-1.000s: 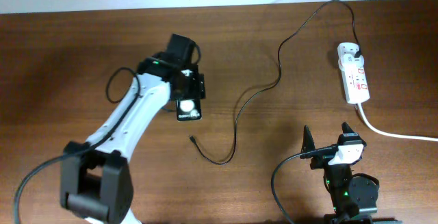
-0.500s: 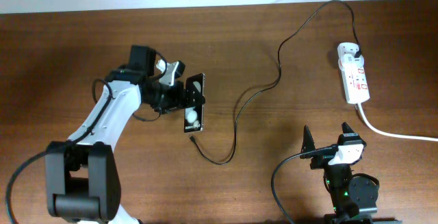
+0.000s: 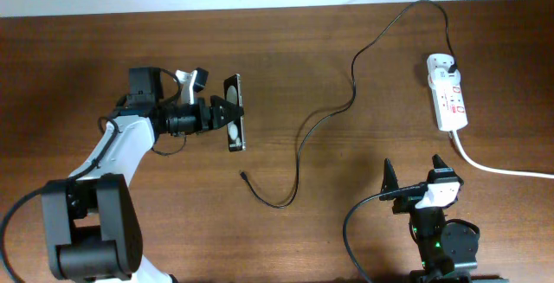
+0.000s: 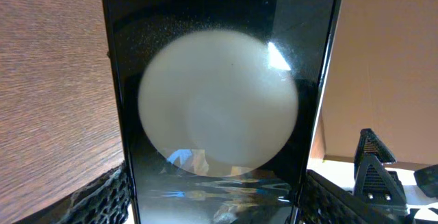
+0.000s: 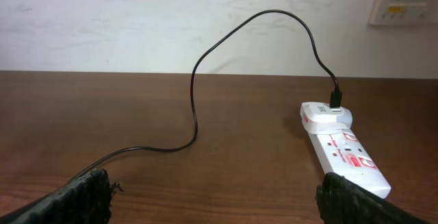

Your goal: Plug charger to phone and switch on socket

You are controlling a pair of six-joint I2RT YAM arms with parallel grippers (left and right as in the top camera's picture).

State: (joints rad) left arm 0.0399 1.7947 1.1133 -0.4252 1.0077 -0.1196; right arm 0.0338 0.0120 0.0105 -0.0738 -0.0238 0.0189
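My left gripper (image 3: 227,113) is shut on the phone (image 3: 234,112), holding it by its long edges above the table, turned on edge as seen from overhead. In the left wrist view the phone (image 4: 219,101) fills the frame, glossy screen facing the camera with one large round reflection, and the gripper (image 4: 215,200) clamps its sides. The charger (image 3: 298,155) lies as a thin black cable. Its connector tip (image 3: 245,176) rests on the table below the phone, and its plug (image 3: 450,61) sits in the socket (image 3: 447,97). My right gripper (image 3: 415,177) stands open near the front edge.
A thick white cord (image 3: 502,169) runs from the socket to the right edge. In the right wrist view the socket (image 5: 345,152) lies ahead to the right and the charger cable (image 5: 194,114) curves across the brown table. A white wall borders the far side.
The left wrist has turned with the phone in its grip. The phone went from facing up to standing on edge. The right arm has not moved.
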